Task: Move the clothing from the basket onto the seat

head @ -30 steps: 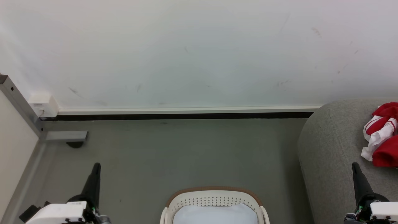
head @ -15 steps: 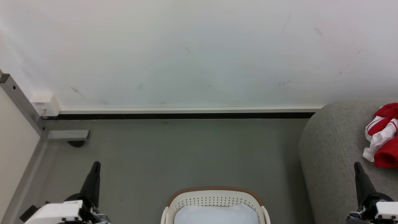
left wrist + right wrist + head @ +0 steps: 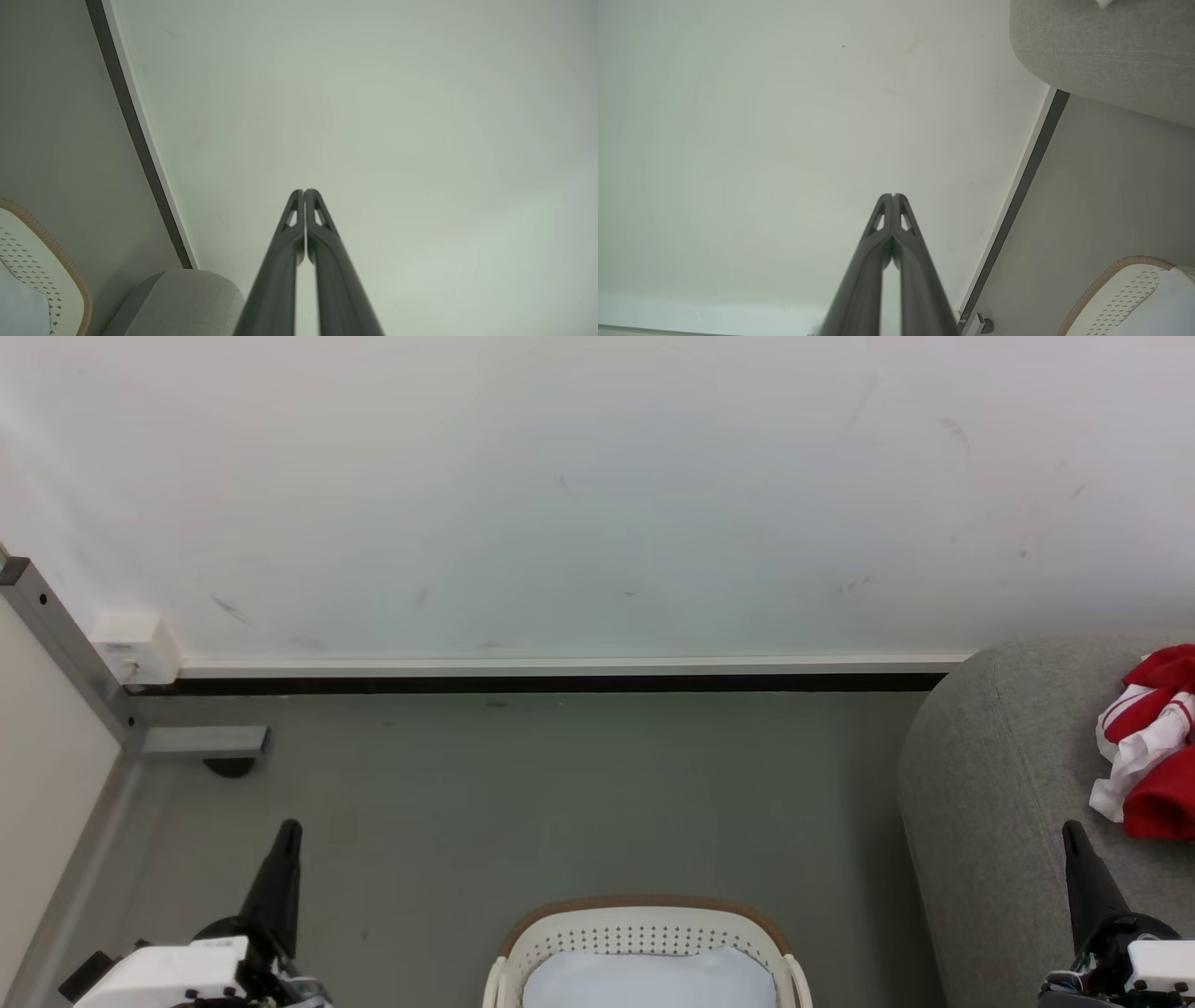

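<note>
Red-and-white clothing [image 3: 1150, 747] lies bunched on the light-grey seat [image 3: 990, 784] at the right edge of the head view. The white perforated basket [image 3: 644, 933] with its brown rim stands at the bottom centre, and its white liner [image 3: 649, 980] shows inside. My left gripper [image 3: 289, 827] is shut and holds nothing, pointing up at the lower left over the floor. My right gripper [image 3: 1069, 828] is shut and holds nothing, at the lower right over the seat's front. Both wrist views show fingers pressed together, the left gripper [image 3: 304, 191] and the right gripper [image 3: 892, 195] facing the wall.
A white wall [image 3: 597, 495] with a dark baseboard [image 3: 541, 683] runs across the back. A metal frame post [image 3: 65, 653] with a foot [image 3: 205, 743] and a small white box [image 3: 135, 648] stands at the left. Grey floor [image 3: 560, 803] lies between basket and wall.
The head view shifted slightly left a second ago, then held still. Both grippers stay shut, and the clothing on the seat has not moved.
</note>
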Tool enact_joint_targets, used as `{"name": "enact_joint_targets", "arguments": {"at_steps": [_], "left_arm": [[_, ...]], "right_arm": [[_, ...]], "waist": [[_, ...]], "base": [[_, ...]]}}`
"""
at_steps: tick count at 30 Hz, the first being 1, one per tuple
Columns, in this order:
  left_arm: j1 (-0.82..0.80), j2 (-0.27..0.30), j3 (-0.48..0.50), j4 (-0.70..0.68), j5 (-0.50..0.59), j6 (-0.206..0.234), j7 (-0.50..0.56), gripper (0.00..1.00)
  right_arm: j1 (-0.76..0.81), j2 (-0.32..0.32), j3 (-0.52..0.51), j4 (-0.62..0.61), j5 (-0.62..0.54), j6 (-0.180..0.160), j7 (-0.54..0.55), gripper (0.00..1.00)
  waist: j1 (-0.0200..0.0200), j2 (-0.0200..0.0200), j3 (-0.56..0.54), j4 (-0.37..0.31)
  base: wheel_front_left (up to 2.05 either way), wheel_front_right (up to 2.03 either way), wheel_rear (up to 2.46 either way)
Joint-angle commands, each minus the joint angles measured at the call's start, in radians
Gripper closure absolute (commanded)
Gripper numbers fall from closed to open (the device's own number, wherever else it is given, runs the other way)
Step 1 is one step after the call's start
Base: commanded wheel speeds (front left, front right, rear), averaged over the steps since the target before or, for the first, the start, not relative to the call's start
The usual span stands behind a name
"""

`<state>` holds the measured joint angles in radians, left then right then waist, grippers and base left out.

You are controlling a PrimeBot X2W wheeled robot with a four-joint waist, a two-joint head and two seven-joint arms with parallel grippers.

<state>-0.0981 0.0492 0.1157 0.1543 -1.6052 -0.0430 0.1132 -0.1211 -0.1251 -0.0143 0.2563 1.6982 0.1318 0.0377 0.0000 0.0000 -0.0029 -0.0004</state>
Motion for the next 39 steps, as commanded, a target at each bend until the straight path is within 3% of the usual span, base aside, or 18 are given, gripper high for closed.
{"name": "enact_joint_targets", "arguments": {"at_steps": [1,39], "left_arm": [[-0.009,0.002,0.003,-0.002,-0.013,-0.001,0.003,1.0],[-0.008,0.002,0.003,-0.003,-0.013,-0.001,0.003,1.0]], "right_arm": [[-0.008,-0.008,0.001,-0.005,0.009,-0.002,-0.004,1.0],[-0.004,-0.05,0.055,-0.014,0.055,-0.002,-0.046,1.0]], "waist": [[0.0,0.0,0.0,0.0],[0.0,0.0,0.0,0.0]], "base": [[0.0,0.0,0.0],[0.0,0.0,0.0]]}}
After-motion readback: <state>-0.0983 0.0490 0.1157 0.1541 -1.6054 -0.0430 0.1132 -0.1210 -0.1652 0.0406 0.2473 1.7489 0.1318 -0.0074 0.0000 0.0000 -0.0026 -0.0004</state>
